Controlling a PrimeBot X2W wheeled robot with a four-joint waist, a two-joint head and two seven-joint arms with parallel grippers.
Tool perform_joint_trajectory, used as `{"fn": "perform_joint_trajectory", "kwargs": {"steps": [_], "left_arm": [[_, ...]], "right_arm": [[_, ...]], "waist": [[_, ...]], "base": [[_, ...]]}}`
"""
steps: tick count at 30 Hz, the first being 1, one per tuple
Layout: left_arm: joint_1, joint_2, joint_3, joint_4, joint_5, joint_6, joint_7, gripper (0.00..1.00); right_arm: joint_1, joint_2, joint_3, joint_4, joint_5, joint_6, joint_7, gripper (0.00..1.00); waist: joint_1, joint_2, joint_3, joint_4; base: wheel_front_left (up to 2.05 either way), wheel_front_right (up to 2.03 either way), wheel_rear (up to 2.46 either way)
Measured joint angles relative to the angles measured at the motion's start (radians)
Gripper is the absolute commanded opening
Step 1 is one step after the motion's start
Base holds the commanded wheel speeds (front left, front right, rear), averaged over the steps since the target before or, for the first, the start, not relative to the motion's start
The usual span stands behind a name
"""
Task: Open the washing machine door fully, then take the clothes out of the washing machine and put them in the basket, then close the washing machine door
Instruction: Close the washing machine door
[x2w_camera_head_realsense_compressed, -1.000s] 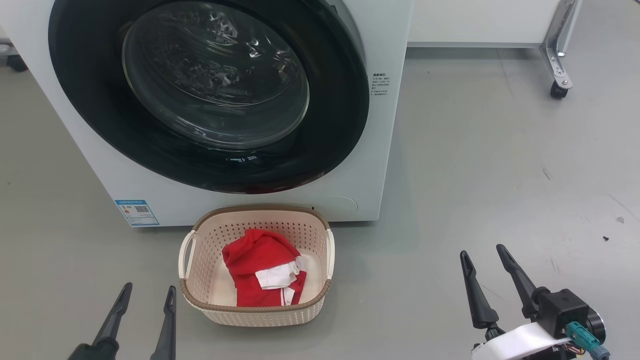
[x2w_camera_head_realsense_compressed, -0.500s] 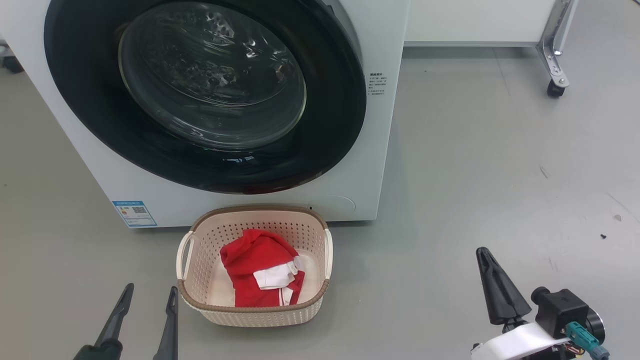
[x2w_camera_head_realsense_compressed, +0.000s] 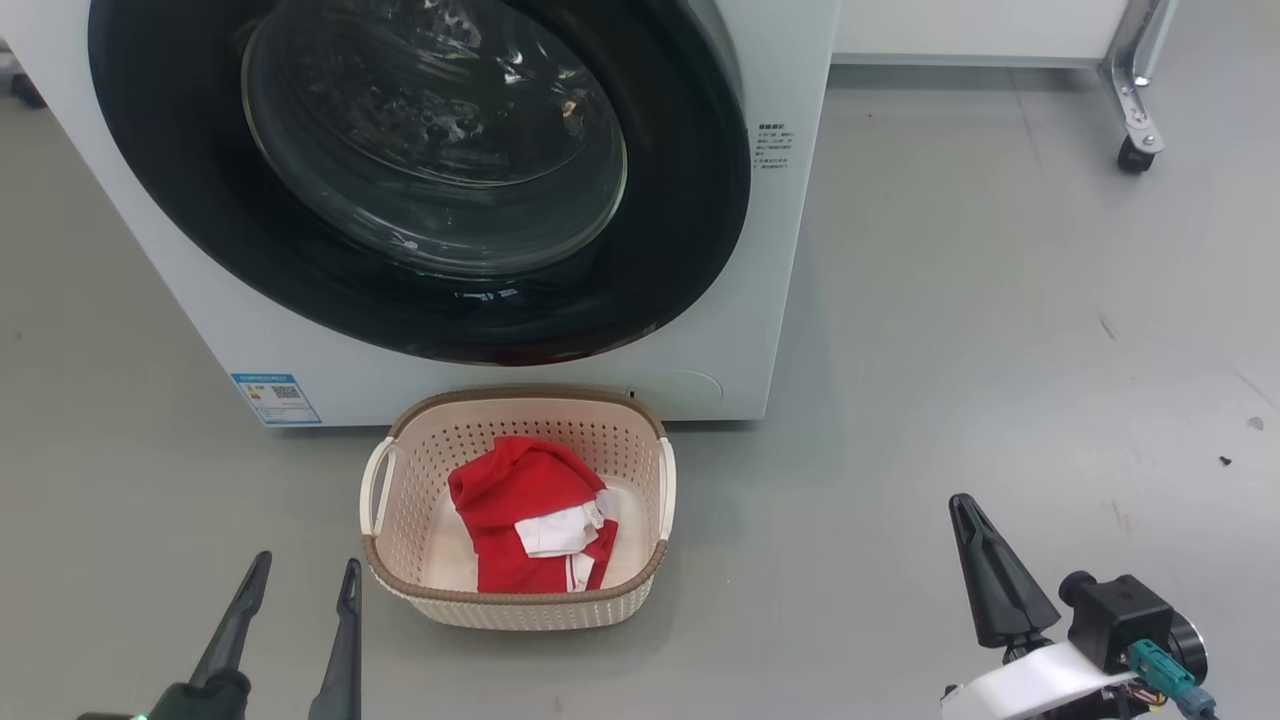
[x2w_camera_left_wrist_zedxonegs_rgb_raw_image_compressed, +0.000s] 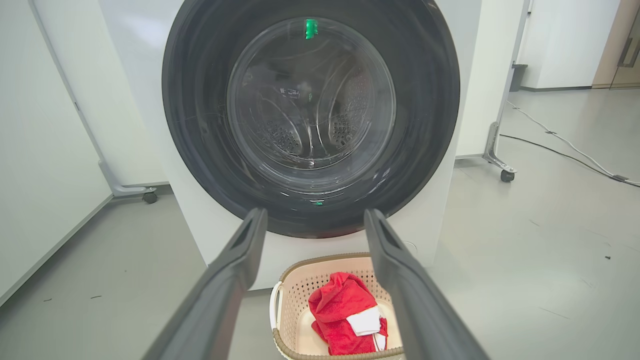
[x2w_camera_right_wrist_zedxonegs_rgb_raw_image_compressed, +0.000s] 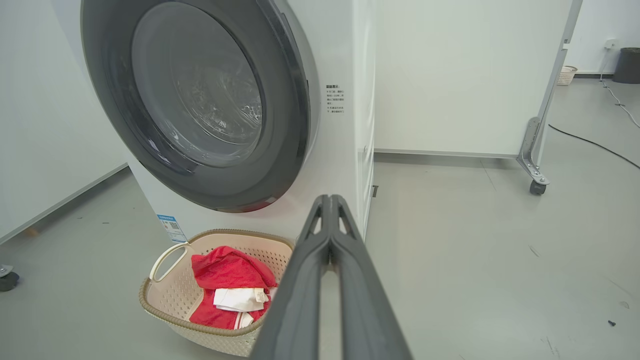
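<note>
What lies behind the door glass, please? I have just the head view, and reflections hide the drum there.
Observer: The left wrist view shows the perforated drum through the washing machine door, and it looks empty.
Operator: Thank you. Does the door's right edge sit shut?
Observer: In the right wrist view it lies close against the front of the washing machine, with no gap that I can see.
Operator: Is the right gripper shut?
Observer: Yes, in its own wrist view the two fingers are pressed together on nothing.

Grey floor (x2w_camera_head_realsense_compressed: 1000, 300), white wheeled partition (x2w_camera_right_wrist_zedxonegs_rgb_raw_image_compressed: 460, 75) behind.
</note>
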Motion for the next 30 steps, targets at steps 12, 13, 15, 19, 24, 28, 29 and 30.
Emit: {"fn": "perform_joint_trajectory", "kwargs": {"steps": [12,13,15,19,24,28,29,30], "left_arm": [[-0.062,-0.008,-0.024,-0.014,0.001,0.001,-0.009,1.0],[-0.07,-0.01,-0.027,-0.015,0.001,0.0,-0.009,1.0],[-0.086,-0.014,-0.031,-0.018,0.001,-0.004,-0.014,1.0],[-0.115,-0.026,-0.038,-0.019,0.006,-0.009,-0.018,1.0],[-0.143,-0.037,-0.049,-0.018,0.007,-0.014,-0.025,1.0],[-0.164,-0.043,-0.058,-0.017,0.007,-0.021,-0.026,1.0],[-0.17,-0.046,-0.06,-0.016,0.007,-0.021,-0.027,1.0],[-0.177,-0.048,-0.062,-0.015,0.007,-0.022,-0.031,1.0]], "right_arm": [[-0.126,-0.044,0.013,0.01,-0.018,0.01,0.018,0.0],[-0.143,-0.046,0.014,0.011,-0.019,0.014,0.019,0.0],[-0.18,-0.051,0.019,0.012,-0.028,0.016,0.027,0.0],[-0.258,-0.067,0.024,0.02,-0.035,0.018,0.037,0.0],[-0.354,-0.07,0.035,0.036,-0.035,0.025,0.056,0.0],[-0.425,-0.072,0.043,0.054,-0.033,0.026,0.069,0.0],[-0.443,-0.075,0.046,0.06,-0.033,0.026,0.074,0.0],[-0.46,-0.077,0.047,0.066,-0.033,0.026,0.079,0.0]], "waist": [[0.0,0.0,0.064,0.044],[0.0,0.0,0.071,0.049],[0.0,0.0,0.086,0.061],[0.0,0.0,0.114,0.088],[0.0,0.0,0.151,0.121],[0.0,0.0,0.181,0.147],[0.0,0.0,0.189,0.154],[0.0,0.0,0.196,0.161]], "base": [[0.0,0.0,0.0],[0.0,0.0,0.0],[0.0,0.0,0.0],[0.0,0.0,0.0],[0.0,0.0,0.0],[0.0,0.0,0.0],[0.0,0.0,0.0],[0.0,0.0,0.0]]}}
